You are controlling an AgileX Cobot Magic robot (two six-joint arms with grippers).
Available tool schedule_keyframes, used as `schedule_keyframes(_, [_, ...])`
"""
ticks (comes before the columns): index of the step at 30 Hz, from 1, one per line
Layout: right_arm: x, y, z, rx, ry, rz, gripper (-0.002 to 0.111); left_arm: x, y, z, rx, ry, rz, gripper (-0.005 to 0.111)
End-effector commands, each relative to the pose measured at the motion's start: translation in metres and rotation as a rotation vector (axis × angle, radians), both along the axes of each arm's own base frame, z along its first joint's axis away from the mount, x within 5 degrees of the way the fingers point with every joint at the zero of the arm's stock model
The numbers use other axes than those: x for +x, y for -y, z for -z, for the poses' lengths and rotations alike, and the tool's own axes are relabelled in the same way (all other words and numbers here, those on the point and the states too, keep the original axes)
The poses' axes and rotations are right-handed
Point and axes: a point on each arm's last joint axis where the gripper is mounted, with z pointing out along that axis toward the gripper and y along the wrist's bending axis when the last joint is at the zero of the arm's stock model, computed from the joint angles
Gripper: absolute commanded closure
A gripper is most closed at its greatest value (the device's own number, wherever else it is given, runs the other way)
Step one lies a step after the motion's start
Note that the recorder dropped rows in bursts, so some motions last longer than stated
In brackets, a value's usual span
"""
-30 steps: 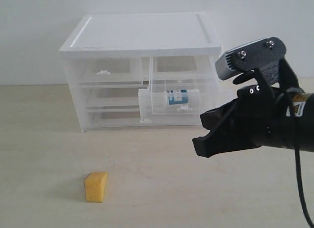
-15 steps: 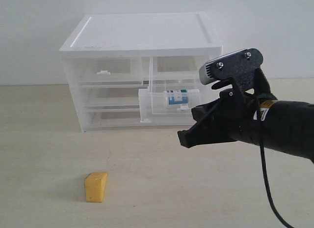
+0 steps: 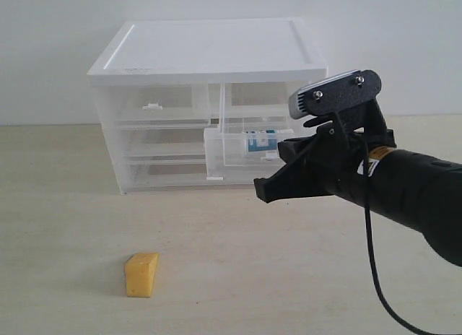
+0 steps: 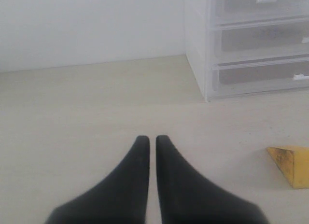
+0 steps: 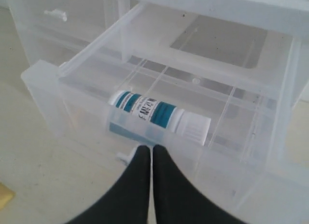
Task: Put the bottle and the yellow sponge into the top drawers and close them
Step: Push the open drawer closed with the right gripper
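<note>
The bottle point(image 5: 159, 115) lay on its side inside the pulled-out right top drawer point(image 3: 215, 156), so that one only needed closing. The right gripper point(image 3: 263, 192), pinched together and empty, sat just before the drawer front, a blunt tip good for pushing, I'd judge. The yellow sponge point(image 3: 141, 274) sat on the table point(image 3: 72, 205), well apart, with the left gripper point(image 4: 148, 141) well away from it, clenched on nothing.

The right end effector point(image 3: 263, 191) has advanced toward the open drawer point(image 3: 229, 151).
</note>
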Motion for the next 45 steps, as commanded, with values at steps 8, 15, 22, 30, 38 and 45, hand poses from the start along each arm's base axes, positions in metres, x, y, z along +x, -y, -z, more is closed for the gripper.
schedule_keyframes(8, [0.015, -0.011, -0.003, 0.029, 0.037, 0.008, 0.108, 0.0, 0.0, 0.0, 0.001, 0.009, -0.003, 0.103])
schedule_keyframes(15, [0.031, -0.023, 0.002, 0.03, 0.042, 0.011, 0.108, 0.0, 0.0, 0.0, 0.001, 0.009, -0.003, 0.103])
schedule_keyframes(22, [0.04, -0.029, -0.011, 0.026, 0.113, 0.004, 0.108, 0.0, 0.0, 0.0, 0.001, 0.009, -0.003, 0.103])
schedule_keyframes(30, [0.049, -0.027, -0.019, -0.023, 0.152, 0.021, 0.108, 0.0, 0.0, 0.0, 0.001, 0.009, -0.003, 0.103])
schedule_keyframes(38, [0.067, -0.013, -0.001, -0.05, 0.152, 0.086, 0.108, 0.0, 0.0, 0.0, 0.001, 0.009, -0.003, 0.103])
schedule_keyframes(45, [0.088, -0.026, -0.004, -0.03, 0.186, 0.091, 0.108, 0.0, 0.0, 0.0, 0.001, 0.009, -0.003, 0.103])
